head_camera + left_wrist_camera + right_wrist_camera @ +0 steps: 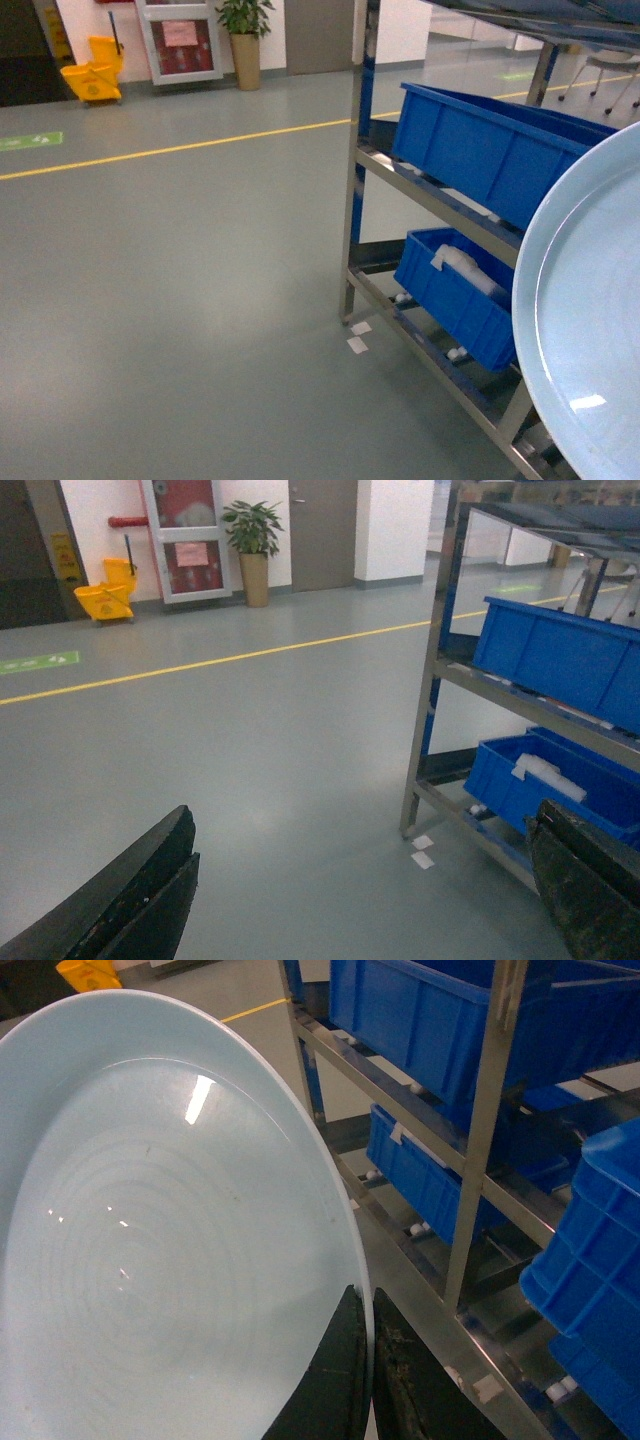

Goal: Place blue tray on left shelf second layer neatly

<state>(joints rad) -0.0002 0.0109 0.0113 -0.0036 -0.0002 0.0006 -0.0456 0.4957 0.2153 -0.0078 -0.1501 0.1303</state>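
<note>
Tray (170,1250): pale blue, glossy, thin; probably light, stiff, slippery. Right hand (368,1360) is pinching its rim, closed, carrying it tilted near the shelf (440,205), beside crates (500,150). Left hand (360,900) is gaping wide, holding nothing.

Two royal-blue crates sat on the rack: an upper crate (500,150) and a lower crate (455,295) holding white material (462,265). A yellow mop bucket (93,72) and a potted plant (245,35) stood by the far wall. A yellow line (170,150) crossed the grey floor (180,300). White scraps (358,336) lay beside the rack foot.
</note>
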